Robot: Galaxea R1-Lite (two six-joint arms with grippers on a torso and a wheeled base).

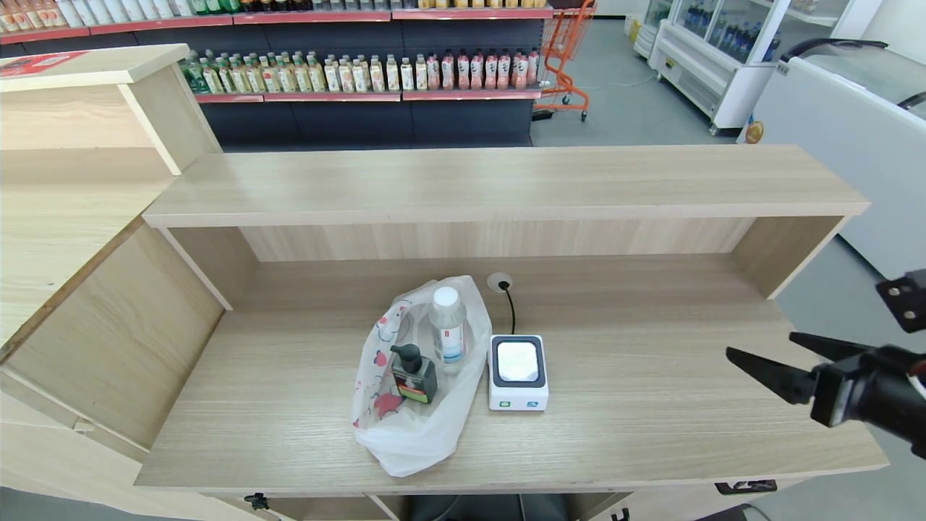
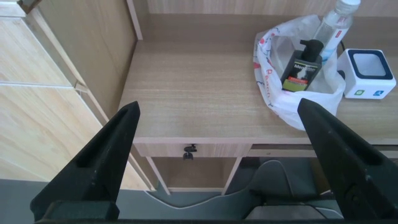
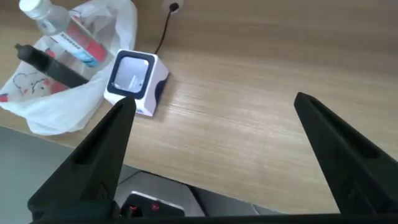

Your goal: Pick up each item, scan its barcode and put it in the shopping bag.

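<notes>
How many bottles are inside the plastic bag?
2: a clear white-capped plastic bottle farther back, and a dark pump bottle nearer the front. More might hide underneath.

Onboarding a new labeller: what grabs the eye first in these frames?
A white plastic shopping bag with red cartoon print lies in the middle of the light wooden counter, with a dark pump bottle and a clear white-capped bottle in it. A white cube-shaped scanner sits right beside it, on the robot's right. The right gripper hangs open and empty near the counter's right end.
</notes>
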